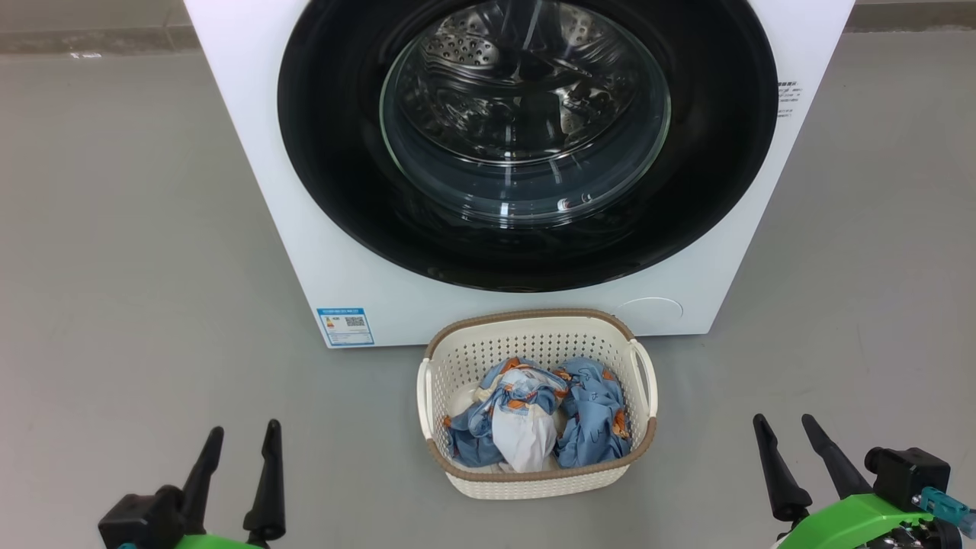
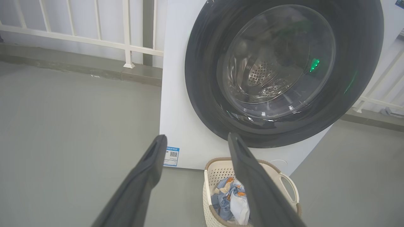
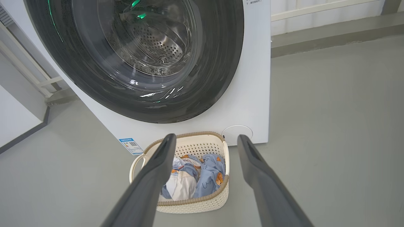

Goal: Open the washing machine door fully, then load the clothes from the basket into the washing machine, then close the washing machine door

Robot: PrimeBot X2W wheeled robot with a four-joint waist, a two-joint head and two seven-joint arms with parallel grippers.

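Grey floor (image 1: 114,229) and a white railing (image 2: 126,31) set the scene as a two-armed robot faces the washing machine (image 1: 252,191). The washing machine door (image 1: 335,152) is shut, its glossy black rim flush against the white front, and the steel drum (image 1: 488,69) is visible through the bulging glass. Just in front of the machine, below the door and to the right of a small blue label (image 1: 345,325), stands the basket (image 1: 534,339). The clothes (image 1: 587,419) lie bunched inside it, light blue with orange prints and some white cloth.

The left hand (image 1: 245,427) and right hand (image 1: 782,418) hover low on either side of the basket, well apart from it. Both have their fingers spread wide and hold nothing.

Opening the door looks to be the first job, and none of the task appears to be done yet. No handle or hinge can be made out on the rim, so the latch side should be found before a hand commits. A pull at the rim's outer edge, following the door's arc until it stands fully back, would probably serve best. The basket sits close under the door, so the arm needs to stay clear of it.
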